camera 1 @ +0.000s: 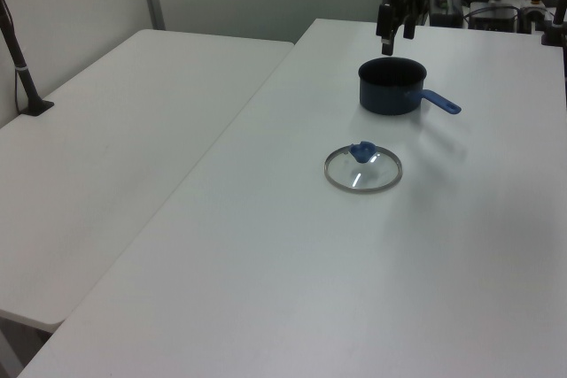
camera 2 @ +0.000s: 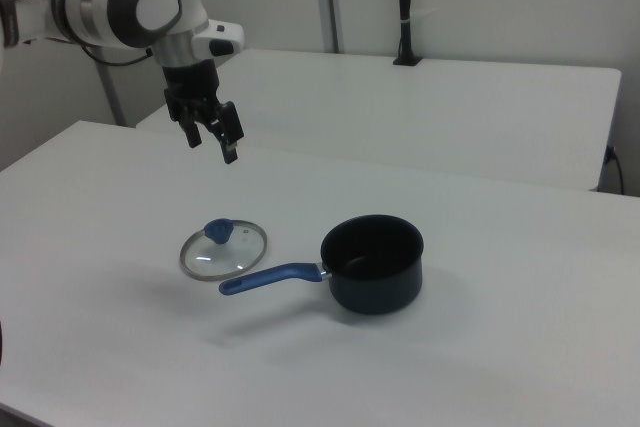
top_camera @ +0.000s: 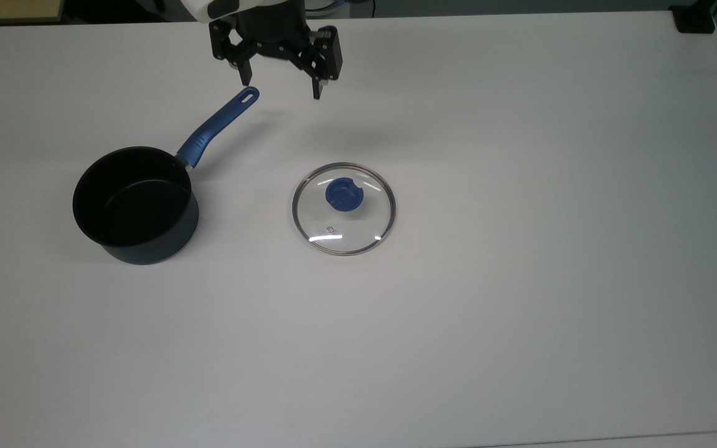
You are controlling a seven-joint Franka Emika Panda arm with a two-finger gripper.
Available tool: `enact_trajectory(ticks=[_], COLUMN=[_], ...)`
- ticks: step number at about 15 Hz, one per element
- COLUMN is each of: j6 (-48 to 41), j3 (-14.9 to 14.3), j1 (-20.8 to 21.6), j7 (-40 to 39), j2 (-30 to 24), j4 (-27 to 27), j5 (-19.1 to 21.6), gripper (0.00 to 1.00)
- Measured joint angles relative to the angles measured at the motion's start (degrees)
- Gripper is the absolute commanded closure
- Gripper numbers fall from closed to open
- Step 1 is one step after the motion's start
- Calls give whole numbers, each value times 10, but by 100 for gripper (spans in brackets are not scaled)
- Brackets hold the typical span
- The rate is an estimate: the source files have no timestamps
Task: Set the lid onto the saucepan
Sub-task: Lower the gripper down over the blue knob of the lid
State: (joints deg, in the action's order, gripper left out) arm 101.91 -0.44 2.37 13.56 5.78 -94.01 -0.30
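The round clear glass lid (top_camera: 343, 208) with its thin metal rim and blue knob is seen lying flat on the white table (top_camera: 520, 280), near the middle. The small dark navy saucepan (top_camera: 136, 204) with a black inside is set apart from it, toward the top view's left, its long blue handle angled toward the far edge. The black two-finger gripper (top_camera: 282, 88) is held above the table near the handle's slotted end, fingers spread wide and holding nothing.
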Motion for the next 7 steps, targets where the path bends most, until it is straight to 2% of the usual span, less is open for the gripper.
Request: enact_trajectory(ticks=[3,7], j6=[12,78], j3=[7,22], j1=[1,12], j7=[63,185], j2=[27,92], j4=[0,-1], j5=[2,1], gripper=[0,0])
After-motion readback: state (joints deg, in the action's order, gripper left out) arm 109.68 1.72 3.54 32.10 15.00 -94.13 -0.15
